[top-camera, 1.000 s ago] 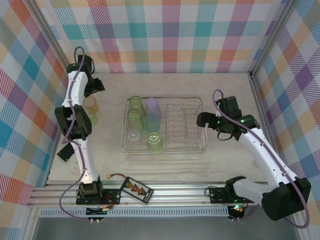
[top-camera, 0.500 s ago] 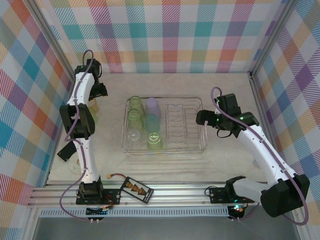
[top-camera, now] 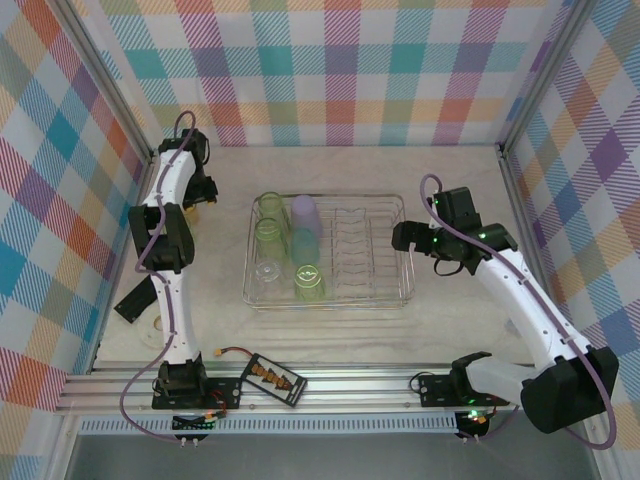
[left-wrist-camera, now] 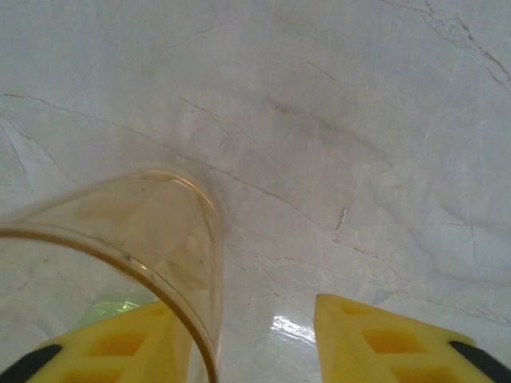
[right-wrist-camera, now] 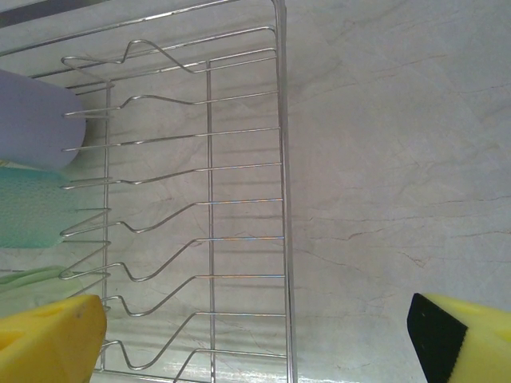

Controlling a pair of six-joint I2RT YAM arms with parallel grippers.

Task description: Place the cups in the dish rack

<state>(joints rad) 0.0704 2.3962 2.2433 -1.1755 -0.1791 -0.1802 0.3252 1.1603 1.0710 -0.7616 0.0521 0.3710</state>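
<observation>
**Ana:** What is the left end effector (left-wrist-camera: 247, 319) up to?

**Ben:** Its jaws stand at a middling spread and grip nothing yet. A yellowish translucent tumbler (left-wrist-camera: 136, 239) overlaps the near-left finger (left-wrist-camera: 104, 347), which shows through the plastic. I cannot tell whether that finger is inside the cup or behind it. The opposite finger (left-wrist-camera: 399, 343) stands apart from the cup wall, with bare worktop (left-wrist-camera: 359, 120) between them.

**Ana:** And the right end effector (right-wrist-camera: 251, 311)?

**Ben:** It is spread wide and empty. It hangs over the right edge of the dish rack (right-wrist-camera: 281, 159), above free wire dividers.

**Ana:** Where do the cups lie?

**Ben:** Six are in the rack's left half. A light green cup (top-camera: 268, 207) and a lilac cup (top-camera: 306, 213) are on the far side. A second green cup (top-camera: 268, 240) and a teal cup (top-camera: 304, 245) are in the middle. A clear cup (top-camera: 267, 272) and a third green cup (top-camera: 310, 283) are on the near side. The tumbler is at the far left of the worktop, well apart from the rack.

**Ana:** Which step is this?

**Ben:** I judge it to be the grasp on that tumbler. Next the jaws need to narrow onto its wall, gently because the plastic looks thin and light. Then comes a lift and a carry rightward to an open slot.

**Ana:** Is there any writing?

**Ben:** None that is legible. The flat black box (top-camera: 272, 377) at the near edge has orange marks too small to read.
</observation>
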